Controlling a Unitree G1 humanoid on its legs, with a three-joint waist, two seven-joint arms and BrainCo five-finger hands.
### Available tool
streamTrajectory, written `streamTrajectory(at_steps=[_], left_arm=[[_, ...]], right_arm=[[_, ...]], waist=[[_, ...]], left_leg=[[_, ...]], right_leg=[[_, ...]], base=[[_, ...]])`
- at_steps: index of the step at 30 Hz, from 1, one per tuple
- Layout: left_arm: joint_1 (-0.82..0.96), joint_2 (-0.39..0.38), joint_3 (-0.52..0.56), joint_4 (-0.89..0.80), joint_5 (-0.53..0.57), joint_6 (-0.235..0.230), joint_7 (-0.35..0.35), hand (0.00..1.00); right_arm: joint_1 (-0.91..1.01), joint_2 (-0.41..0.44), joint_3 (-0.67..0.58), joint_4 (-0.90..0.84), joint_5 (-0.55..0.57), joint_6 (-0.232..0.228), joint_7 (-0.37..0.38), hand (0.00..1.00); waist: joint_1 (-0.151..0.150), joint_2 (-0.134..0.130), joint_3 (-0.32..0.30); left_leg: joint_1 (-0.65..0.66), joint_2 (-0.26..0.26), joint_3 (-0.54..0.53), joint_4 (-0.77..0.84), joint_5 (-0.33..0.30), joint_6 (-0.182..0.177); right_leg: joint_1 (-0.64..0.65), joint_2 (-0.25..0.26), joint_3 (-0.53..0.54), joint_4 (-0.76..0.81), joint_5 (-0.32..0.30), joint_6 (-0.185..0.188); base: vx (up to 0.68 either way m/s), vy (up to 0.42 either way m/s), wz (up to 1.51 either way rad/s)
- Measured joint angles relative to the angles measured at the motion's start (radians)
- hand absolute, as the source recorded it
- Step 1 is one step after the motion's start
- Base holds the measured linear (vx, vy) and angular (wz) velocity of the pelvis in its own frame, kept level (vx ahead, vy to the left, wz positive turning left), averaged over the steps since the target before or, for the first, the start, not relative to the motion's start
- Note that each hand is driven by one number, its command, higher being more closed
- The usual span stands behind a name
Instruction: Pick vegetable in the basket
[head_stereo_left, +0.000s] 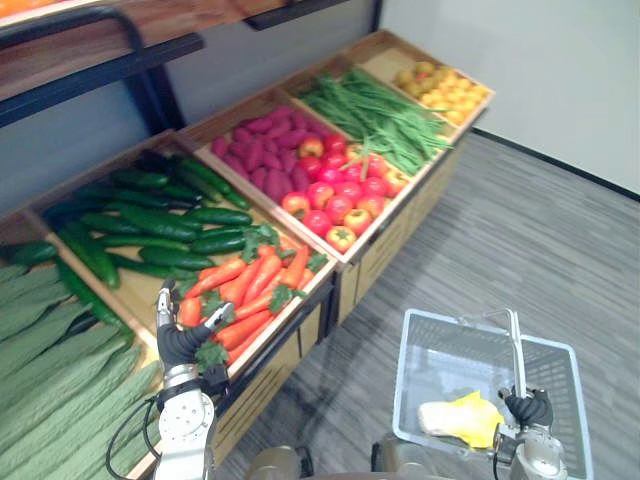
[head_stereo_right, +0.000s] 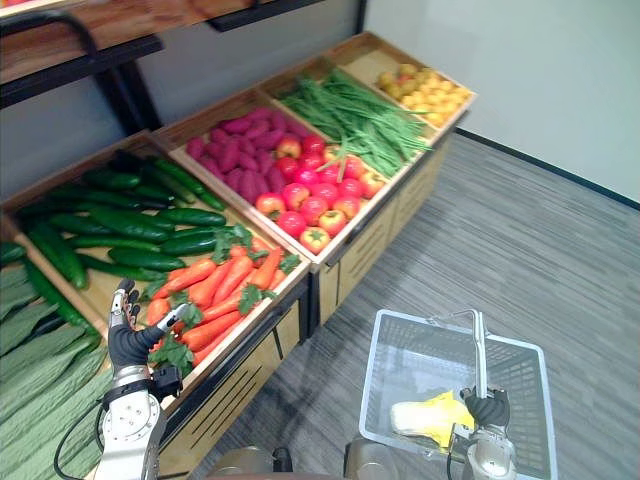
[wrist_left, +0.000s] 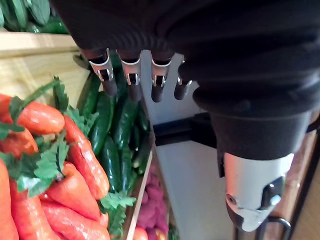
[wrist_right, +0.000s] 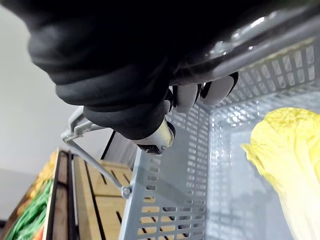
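my left hand (head_stereo_left: 180, 338) is over the front corner of the carrot bin, fingers (wrist_left: 131, 75) straight and spread, thumb out to the side, nothing in it. the fingertips point past the carrots (head_stereo_left: 250, 285) toward the cucumbers (head_stereo_left: 160, 225) at the back of the same bin. leafy carrot tops sit right under the palm; can't tell if they touch it. the carrots lie in a loose heap, orange with green tops, against the wooden front wall (head_stereo_left: 305, 300) of the bin.

my right hand (head_stereo_left: 528, 408) is low on my right side, fingers curled round the handle (head_stereo_left: 517, 350) of the clear mesh basket (head_stereo_left: 430, 330), a full wrap grip in the wrist view. the basket hangs over the grey floor (head_stereo_left: 540, 250), well apart from the stand. one pale yellow cabbage (head_stereo_left: 460, 418) lies in the basket bottom, at the end near my hand.

other bins along the stand: long pale green gourds (head_stereo_left: 50, 370) on my left, then purple sweet potatoes (head_stereo_left: 260, 150) with red tomatoes (head_stereo_left: 335, 195) in front of them, green beans (head_stereo_left: 375, 115), and yellow fruit (head_stereo_left: 445, 88) at the far end.
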Motion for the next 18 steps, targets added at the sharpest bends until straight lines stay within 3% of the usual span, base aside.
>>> streamTrajectory(at_steps=[1,2,4,8,11,18], left_arm=[[-0.004,0.01,-0.001,0.005,0.001,-0.001,-0.002,0.0],[-0.012,-0.002,-0.007,0.04,0.002,0.006,-0.004,0.0],[-0.002,-0.012,-0.022,0.041,0.008,0.008,-0.007,0.0],[-0.015,-0.01,-0.025,0.05,0.018,0.009,-0.017,0.0],[-0.072,0.014,-0.026,0.088,0.04,0.01,-0.031,0.0],[-0.178,0.141,-0.049,0.181,0.148,0.025,-0.03,0.0]], right_arm=[[0.013,-0.001,0.008,0.004,0.002,-0.003,0.002,1.0],[0.005,-0.016,0.008,0.031,0.009,-0.003,0.003,1.0],[-0.011,-0.02,0.012,0.05,0.012,-0.003,0.005,1.0],[-0.024,-0.022,0.02,0.068,0.023,-0.003,0.024,1.0],[-0.025,-0.024,0.022,0.082,0.037,-0.004,0.026,1.0],[0.01,-0.023,0.036,0.082,0.038,-0.004,0.04,1.0]], waist=[[0.007,-0.025,-0.004],[0.007,0.009,-0.016],[0.016,0.034,-0.027],[0.017,0.038,-0.029],[0.019,0.037,-0.034],[0.007,-0.002,-0.056]], left_leg=[[-0.024,-0.013,-0.013,0.053,-0.033,-0.024],[-0.041,0.022,-0.036,0.088,-0.053,-0.045],[-0.048,0.061,-0.029,0.071,-0.043,-0.065],[-0.001,0.105,-0.002,-0.02,-0.009,-0.113],[0.001,0.109,-0.001,-0.043,0.002,-0.103],[0.003,0.096,0.026,-0.123,0.047,-0.1]], right_leg=[[0.02,-0.034,-0.009,-0.079,0.067,0.042],[0.034,-0.017,-0.069,-0.087,0.056,0.037],[0.045,-0.006,-0.119,-0.107,0.059,0.023],[0.099,0.006,-0.173,-0.161,0.074,-0.001],[0.116,0.007,-0.185,-0.195,0.083,-0.013],[0.118,-0.004,-0.174,-0.261,0.113,-0.011]], base=[[0.2,-0.277,1.03],[0.2,-0.269,1.07],[0.17,-0.214,0.71],[0.07,-0.152,0.31],[-0.02,-0.035,0.09],[-0.02,0.011,-0.04]])
